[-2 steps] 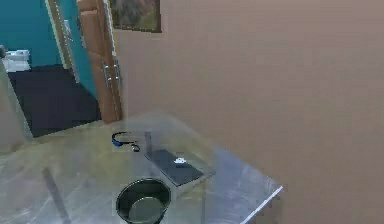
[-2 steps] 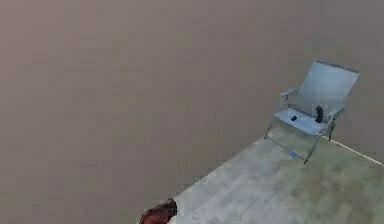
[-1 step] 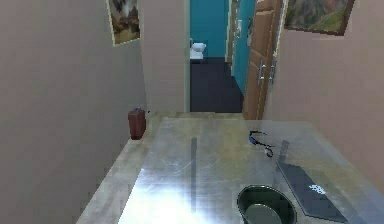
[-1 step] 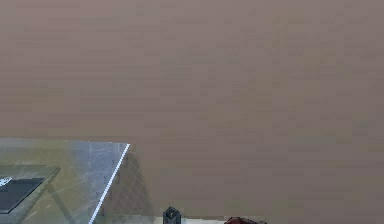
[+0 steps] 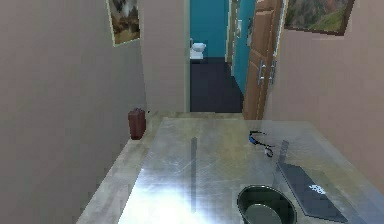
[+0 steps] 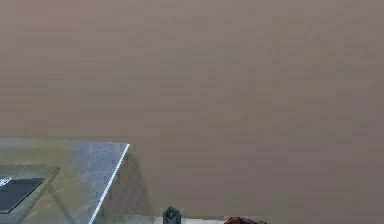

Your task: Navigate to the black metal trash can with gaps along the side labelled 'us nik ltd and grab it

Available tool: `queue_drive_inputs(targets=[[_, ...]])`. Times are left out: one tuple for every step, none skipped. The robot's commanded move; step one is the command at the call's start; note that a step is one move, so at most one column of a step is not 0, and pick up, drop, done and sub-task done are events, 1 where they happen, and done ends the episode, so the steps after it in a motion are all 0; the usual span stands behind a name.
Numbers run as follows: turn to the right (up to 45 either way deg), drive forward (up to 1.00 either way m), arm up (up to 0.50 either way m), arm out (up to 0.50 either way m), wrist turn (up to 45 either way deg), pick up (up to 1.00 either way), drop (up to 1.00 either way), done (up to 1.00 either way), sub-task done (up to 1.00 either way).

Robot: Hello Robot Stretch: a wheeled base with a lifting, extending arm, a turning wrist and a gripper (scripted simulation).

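A dark round container [image 5: 264, 205] stands at the near edge of the tabletop [image 5: 200, 165], just beside a flat black slab [image 5: 312, 190] toward the right edge. We cannot confirm it as the trash can. Eyeglasses [image 5: 262, 140] lie near the far edge. We cannot tell the state of the gripper's fingers.

Glossy table [image 5: 190, 170], perhaps a laptop [image 5: 312, 190], wooden door [image 5: 262, 60]

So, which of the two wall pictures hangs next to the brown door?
The top-right picture, just right of the brown door; the other picture hangs on the forward view's left wall.
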Motion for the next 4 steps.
queue_drive_inputs(targets=[[0.0, 0.00, 0.00, 0.36, 0.0, 0.00, 0.00, 0.00, 0.00], [0.0, 0.00, 0.00, 0.00, 45.0, 0.00, 0.00, 0.00, 0.00], [0.0, 0.00, 0.00, 0.00, 45.0, 0.00, 0.00, 0.00, 0.00], [0.0, 0.00, 0.00, 0.00, 45.0, 0.00, 0.00, 0.00, 0.00]])
